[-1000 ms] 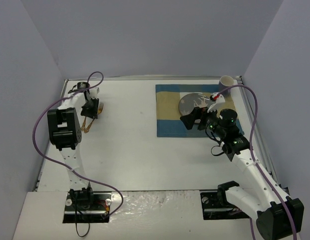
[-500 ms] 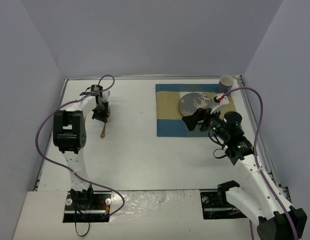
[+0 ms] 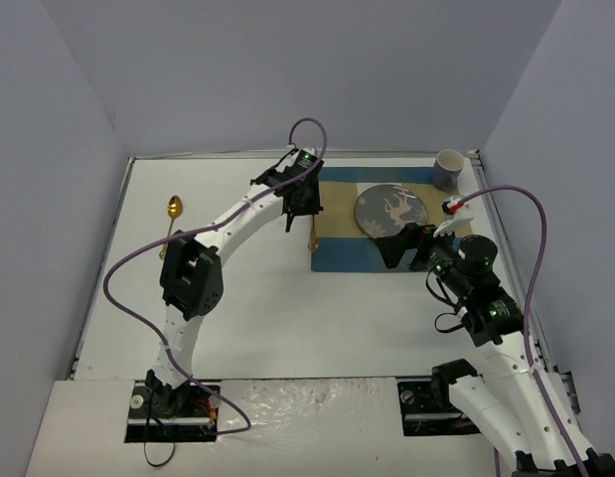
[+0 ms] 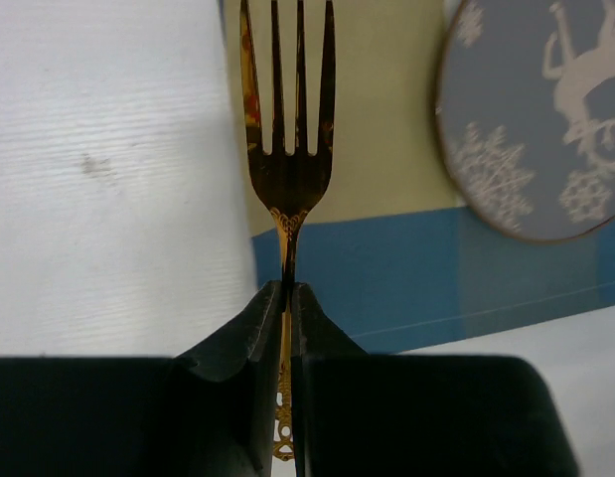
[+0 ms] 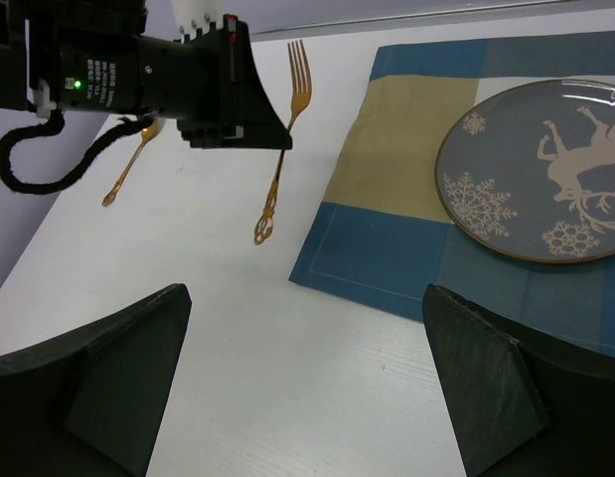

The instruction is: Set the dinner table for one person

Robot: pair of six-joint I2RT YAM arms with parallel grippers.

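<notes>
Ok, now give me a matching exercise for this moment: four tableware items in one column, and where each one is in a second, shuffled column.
Items:
1. fork
2. spoon
3. plate
4. cup

Places:
A. lying on the bare table, far left
B. clamped in the left gripper, by the placemat's left edge
C. standing at the far right corner
D. resting on the striped placemat

Pairs: 1-B, 2-A, 3-D, 4-C
</notes>
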